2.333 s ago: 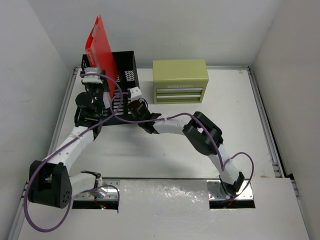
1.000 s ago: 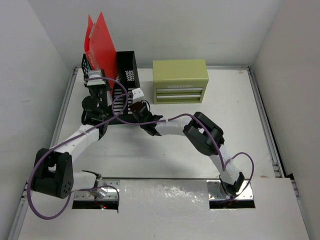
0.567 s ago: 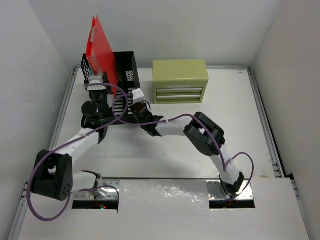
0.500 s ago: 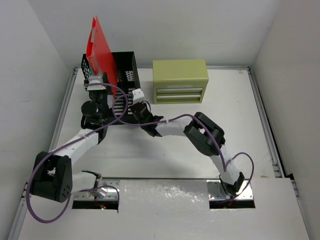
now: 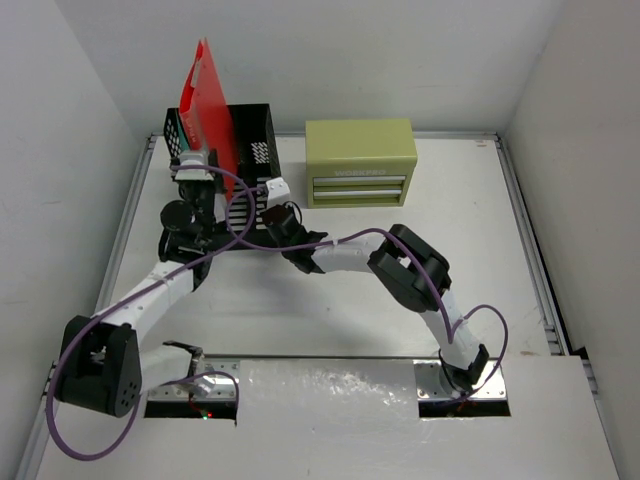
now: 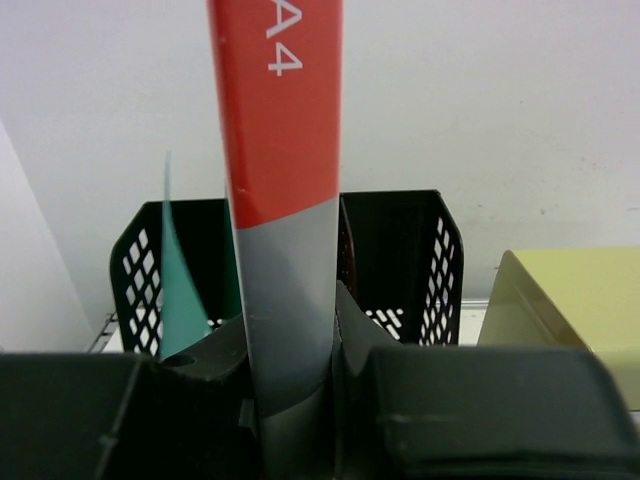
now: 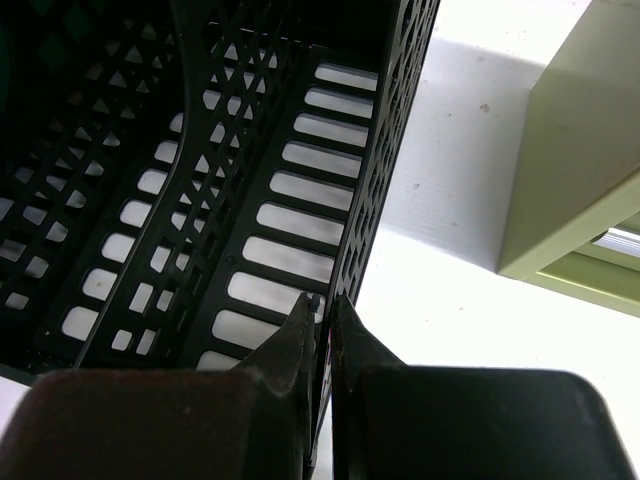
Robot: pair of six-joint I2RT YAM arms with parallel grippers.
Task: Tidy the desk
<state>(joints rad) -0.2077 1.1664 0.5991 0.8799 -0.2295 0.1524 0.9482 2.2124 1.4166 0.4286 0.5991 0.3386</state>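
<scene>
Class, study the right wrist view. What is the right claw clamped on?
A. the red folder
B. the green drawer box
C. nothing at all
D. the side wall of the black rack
D: the right claw pinches the edge of the rack wall between shut fingers. The folder is in the left claw, and the drawer box stands apart.

There is one large white flat desk with grey metal rails (image 5: 470, 230). On it stand one black mesh plastic file rack (image 5: 255, 130) and one olive-green metal drawer box (image 5: 360, 160). There is one red flat plastic folder (image 5: 208, 100) and one thin teal sheet (image 6: 178, 270). Two white-and-black robot arms (image 5: 150, 290) reach in, each trailing one purple cable (image 5: 480, 318), two cables in all.
</scene>
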